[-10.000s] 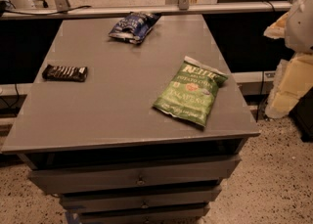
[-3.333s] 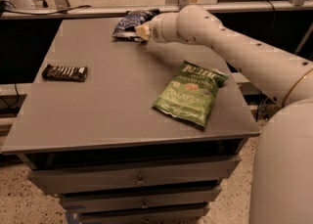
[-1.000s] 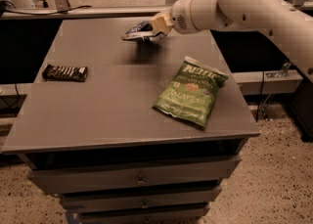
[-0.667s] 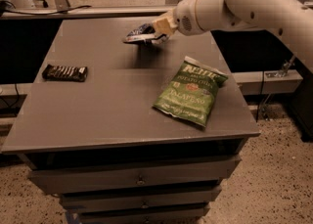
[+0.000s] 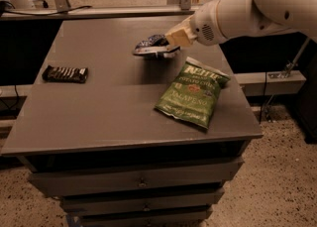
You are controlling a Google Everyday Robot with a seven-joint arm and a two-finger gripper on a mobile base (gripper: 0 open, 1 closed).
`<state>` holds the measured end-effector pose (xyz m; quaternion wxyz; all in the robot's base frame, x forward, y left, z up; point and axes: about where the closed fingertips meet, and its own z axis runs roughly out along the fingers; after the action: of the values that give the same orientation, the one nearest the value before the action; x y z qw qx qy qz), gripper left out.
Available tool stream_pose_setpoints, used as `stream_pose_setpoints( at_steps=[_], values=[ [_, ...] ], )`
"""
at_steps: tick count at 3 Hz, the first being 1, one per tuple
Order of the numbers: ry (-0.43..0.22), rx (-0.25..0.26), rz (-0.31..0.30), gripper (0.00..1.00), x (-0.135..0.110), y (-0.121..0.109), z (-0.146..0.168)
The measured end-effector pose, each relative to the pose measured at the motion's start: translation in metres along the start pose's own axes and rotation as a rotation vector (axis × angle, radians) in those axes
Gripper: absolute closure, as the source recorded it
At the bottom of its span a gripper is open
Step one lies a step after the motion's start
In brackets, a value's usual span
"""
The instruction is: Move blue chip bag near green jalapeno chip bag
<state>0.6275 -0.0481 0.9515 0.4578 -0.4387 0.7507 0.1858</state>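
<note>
Cannot read the lettering on the blue chip bag (image 5: 147, 46), blurred and partly covered by the gripper (image 5: 170, 48) clamped on it above the far middle of the table (image 5: 99, 109). Cannot follow the arm (image 5: 250, 10) past the top and right edges, nor the lowest drawer (image 5: 143, 217) past the bottom edge. Cannot make out the small white markings on the candy bar (image 5: 65, 74).

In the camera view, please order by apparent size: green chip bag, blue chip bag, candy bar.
1. Green chip bag.
2. Blue chip bag, held over the table by the gripper, and candy bar look alike; I cannot rank them.
</note>
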Motion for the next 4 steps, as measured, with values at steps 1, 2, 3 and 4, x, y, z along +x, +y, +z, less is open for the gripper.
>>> stream_pose_setpoints(
  at_steps=[1,2,3,4],
  values=[
    [0.054,0.006,0.035,1.00,0.022,0.023,-0.032],
    [0.096,0.018,0.093,0.83,0.049,0.041,-0.051],
    [0.109,0.021,0.136,0.52,0.065,0.049,-0.054],
    [0.110,0.019,0.151,0.30,0.068,0.049,-0.049]
  ],
)
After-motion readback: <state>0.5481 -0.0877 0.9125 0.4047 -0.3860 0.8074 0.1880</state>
